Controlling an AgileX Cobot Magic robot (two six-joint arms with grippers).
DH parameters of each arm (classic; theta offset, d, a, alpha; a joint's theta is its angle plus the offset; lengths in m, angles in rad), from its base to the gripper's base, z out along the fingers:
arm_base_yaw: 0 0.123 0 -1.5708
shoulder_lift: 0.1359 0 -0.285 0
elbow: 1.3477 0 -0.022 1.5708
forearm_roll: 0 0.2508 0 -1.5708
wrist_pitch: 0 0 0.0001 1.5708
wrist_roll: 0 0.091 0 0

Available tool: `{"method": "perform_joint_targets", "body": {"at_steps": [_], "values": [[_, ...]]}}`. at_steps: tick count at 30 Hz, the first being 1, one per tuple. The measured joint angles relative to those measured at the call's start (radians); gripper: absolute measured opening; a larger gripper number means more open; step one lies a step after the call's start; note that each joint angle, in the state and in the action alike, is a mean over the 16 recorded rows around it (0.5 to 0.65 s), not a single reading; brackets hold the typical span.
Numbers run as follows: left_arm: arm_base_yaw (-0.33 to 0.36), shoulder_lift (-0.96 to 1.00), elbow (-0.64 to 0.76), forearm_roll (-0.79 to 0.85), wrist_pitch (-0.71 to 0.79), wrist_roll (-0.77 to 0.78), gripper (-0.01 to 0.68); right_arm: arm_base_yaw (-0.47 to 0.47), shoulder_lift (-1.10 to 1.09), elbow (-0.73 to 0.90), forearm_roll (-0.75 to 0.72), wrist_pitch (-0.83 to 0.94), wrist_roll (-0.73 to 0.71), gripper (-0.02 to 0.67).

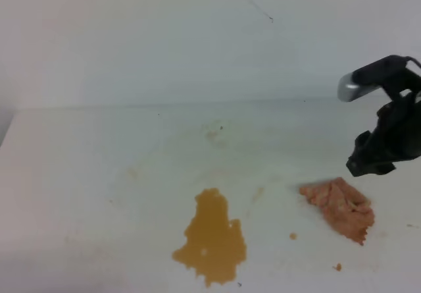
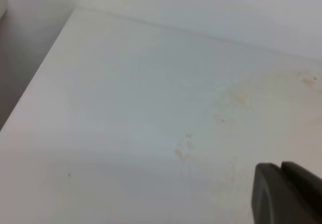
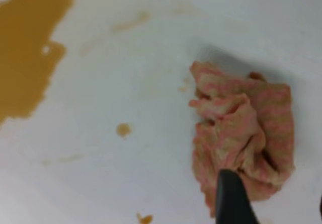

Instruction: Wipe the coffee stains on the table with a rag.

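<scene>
Seemingly rag point(image 1: 339, 209) lies just below open right hand point(image 1: 372, 164), apart.

Crumpled pink rag point(image 1: 340, 208) beside amber stains point(image 1: 212, 238)

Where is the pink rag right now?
In the high view the rag lies crumpled on the white table, near the front right, to the right of the big coffee stain and just below the right gripper.
</scene>
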Motion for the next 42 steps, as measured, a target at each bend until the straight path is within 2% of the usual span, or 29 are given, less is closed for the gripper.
{"method": "perform_joint_targets", "body": {"at_steps": [8, 20, 24, 28, 36, 42], "values": [[0.000, 0.000, 0.000, 0.000, 0.000, 0.000, 0.001, 0.069, 0.208, -0.084, -0.111, -0.033, 0.056, 0.362], [0.000, 0.000, 0.000, 0.000, 0.000, 0.000, 0.001, 0.078, 0.360, -0.096, -0.128, -0.087, 0.062, 0.351], [0.000, 0.000, 0.000, 0.000, 0.000, 0.000, 0.001, 0.078, 0.386, -0.097, -0.128, -0.102, 0.061, 0.308], [0.000, 0.000, 0.000, 0.000, 0.000, 0.000, 0.001, 0.078, 0.403, -0.103, -0.120, -0.100, 0.053, 0.235], [0.000, 0.000, 0.000, 0.000, 0.000, 0.000, 0.001, 0.086, 0.422, -0.190, -0.043, 0.003, 0.013, 0.089], [0.000, 0.000, 0.000, 0.000, 0.000, 0.000, 0.001, 0.144, 0.425, -0.309, 0.062, 0.114, -0.018, 0.050]]}}
